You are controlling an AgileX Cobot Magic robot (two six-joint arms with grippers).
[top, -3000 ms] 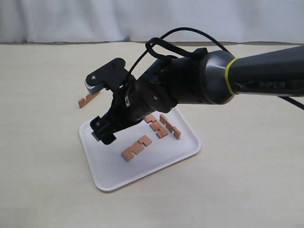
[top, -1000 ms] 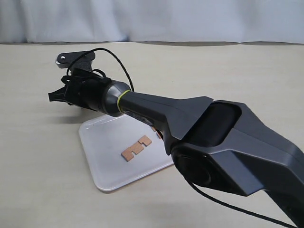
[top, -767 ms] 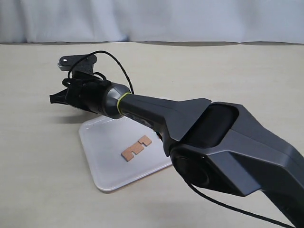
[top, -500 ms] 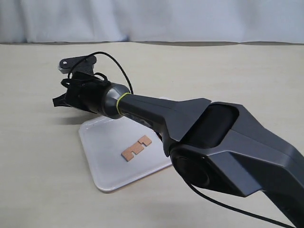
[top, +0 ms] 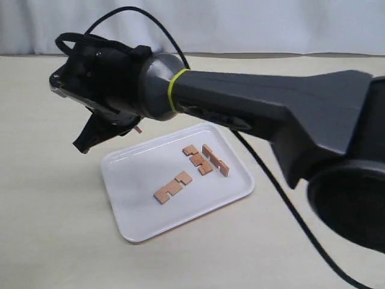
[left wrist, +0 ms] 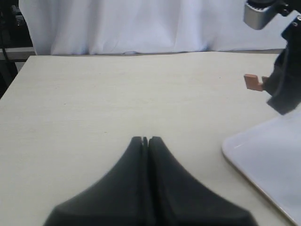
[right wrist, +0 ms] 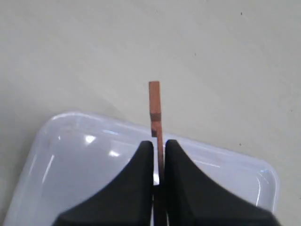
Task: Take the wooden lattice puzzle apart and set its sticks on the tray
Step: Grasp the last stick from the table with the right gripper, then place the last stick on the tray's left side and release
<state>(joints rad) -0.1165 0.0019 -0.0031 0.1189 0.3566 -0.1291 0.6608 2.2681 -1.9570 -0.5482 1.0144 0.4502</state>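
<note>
No assembled lattice puzzle is in view, only separate sticks. My right gripper (right wrist: 158,145) is shut on one reddish-brown stick (right wrist: 154,110), seen edge-on and sticking out past the fingertips. It hangs above the rim of the white tray (right wrist: 89,165), its tip over the table. In the exterior view that stick's tip (top: 138,128) peeks out under the right arm's wrist (top: 114,84), above the tray's (top: 138,208) far-left corner. Three sticks lie on the tray: one near the middle (top: 172,186) and two side by side (top: 197,159) (top: 216,160). My left gripper (left wrist: 146,140) is shut and empty, well above bare table.
The right arm (top: 271,114) stretches across the scene above the tray's far side. A white curtain (top: 240,24) hangs behind the table's far edge. In the left wrist view, the tray's corner (left wrist: 254,165) lies off to one side of the left gripper.
A stick that lay on the table beyond the tray's far-left corner is now in the right gripper. The arm, stretched low and far left a second ago, has risen and drawn back over the tray's corner.
</note>
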